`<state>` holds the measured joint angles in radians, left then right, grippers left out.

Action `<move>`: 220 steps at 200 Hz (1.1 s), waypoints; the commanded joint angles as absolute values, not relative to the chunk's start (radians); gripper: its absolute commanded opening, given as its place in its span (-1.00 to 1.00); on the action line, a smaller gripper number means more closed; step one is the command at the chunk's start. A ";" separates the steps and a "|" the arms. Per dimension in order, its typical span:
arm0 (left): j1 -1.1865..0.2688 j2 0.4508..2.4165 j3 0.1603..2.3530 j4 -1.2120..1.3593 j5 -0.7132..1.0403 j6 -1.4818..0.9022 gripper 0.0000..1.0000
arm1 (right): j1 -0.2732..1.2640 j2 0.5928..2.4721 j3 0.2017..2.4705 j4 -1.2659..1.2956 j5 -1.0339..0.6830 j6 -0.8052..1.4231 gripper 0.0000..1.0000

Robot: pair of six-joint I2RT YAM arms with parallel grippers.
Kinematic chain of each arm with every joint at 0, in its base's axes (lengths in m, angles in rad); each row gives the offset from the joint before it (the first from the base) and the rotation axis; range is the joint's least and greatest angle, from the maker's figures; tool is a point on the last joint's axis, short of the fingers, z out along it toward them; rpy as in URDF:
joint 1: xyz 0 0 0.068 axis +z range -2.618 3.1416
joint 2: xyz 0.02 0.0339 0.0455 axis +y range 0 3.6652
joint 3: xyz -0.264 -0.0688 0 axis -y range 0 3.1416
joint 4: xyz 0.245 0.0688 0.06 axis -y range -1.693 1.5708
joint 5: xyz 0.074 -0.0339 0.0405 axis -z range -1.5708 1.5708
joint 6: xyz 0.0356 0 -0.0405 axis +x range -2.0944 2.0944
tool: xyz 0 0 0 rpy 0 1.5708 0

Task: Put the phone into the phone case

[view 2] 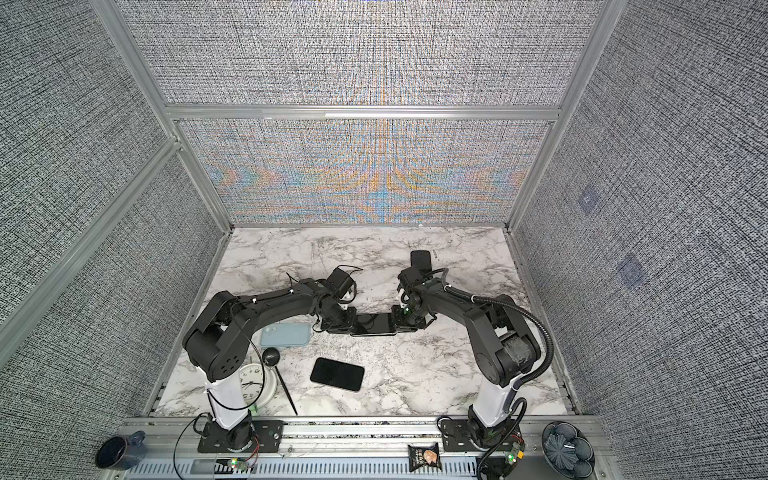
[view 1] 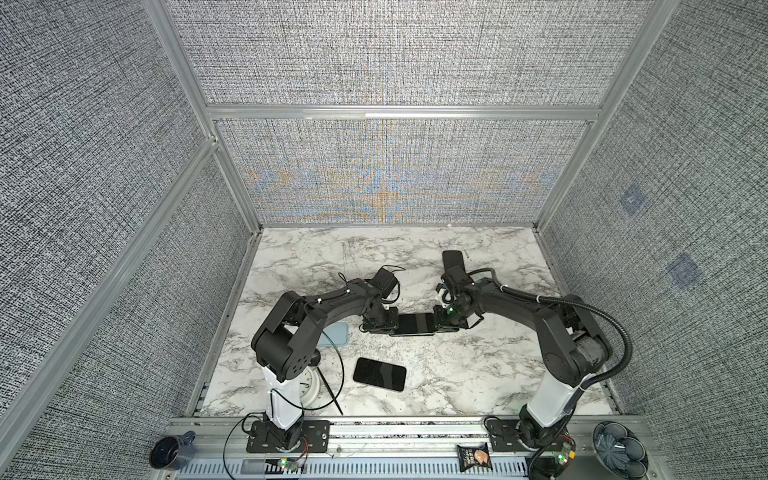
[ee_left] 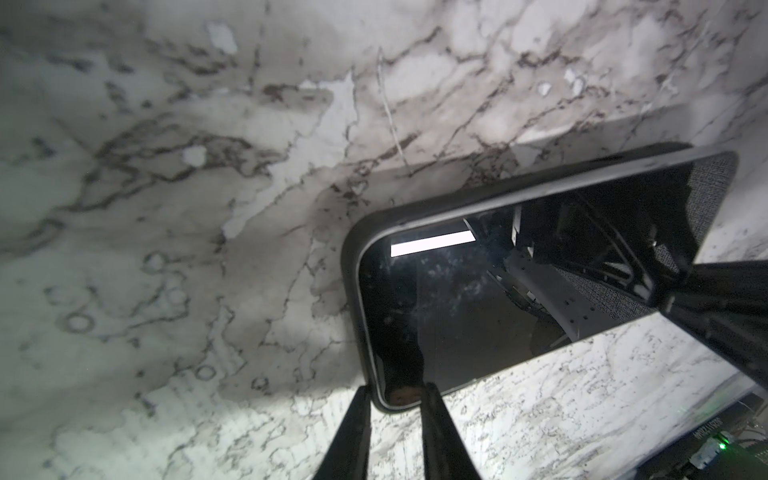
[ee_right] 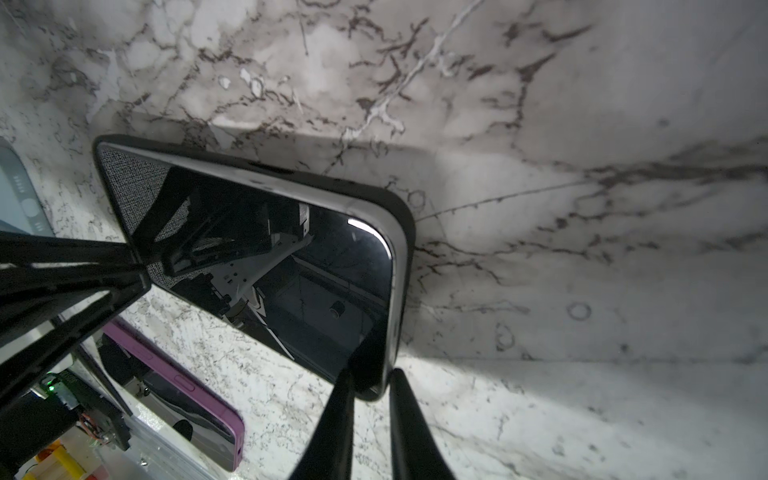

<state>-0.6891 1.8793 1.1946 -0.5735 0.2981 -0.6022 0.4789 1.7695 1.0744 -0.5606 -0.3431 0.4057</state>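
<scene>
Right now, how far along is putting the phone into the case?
Mostly done: the phone sits within the black phone case rim. In hand: left gripper and right gripper pinch its opposite ends. Remaining: probably pressing corners home and releasing; full seating is unclear.

The left arm (view 1: 291, 328) and right arm (view 1: 569, 332) are matte black with rounded joints, white lower columns (view 1: 282, 399) and black perforated base plates (view 1: 318, 434). Thin black cables (view 1: 343, 374) loop the left; a ribbed hose (view 1: 625, 340) follows the right. The left gripper (ee_left: 395, 386) and right gripper (ee_right: 372, 370) have slim tapered black fingers (ee_left: 440, 436)

Grey woven fabric walls (view 1: 395, 54), aluminium frame (view 1: 399, 112), white marble tabletop (view 1: 332, 257)
</scene>
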 commanded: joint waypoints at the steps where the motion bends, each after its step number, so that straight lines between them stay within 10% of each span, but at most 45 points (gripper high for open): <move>1: -0.688 1.882 1.195 -0.537 0.331 -0.601 -0.52 | 0.487 1.776 1.086 -0.549 -0.365 0.409 -0.65; 220: -0.690 1.871 1.161 -0.494 0.357 -0.615 -0.53 | 0.528 1.829 1.080 -0.492 -0.402 0.446 -0.80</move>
<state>-0.6849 1.8748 1.1641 -0.5522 0.3016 -0.6102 0.5064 1.8004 1.0950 -0.5674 -0.3210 0.4442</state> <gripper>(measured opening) 0.236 0.105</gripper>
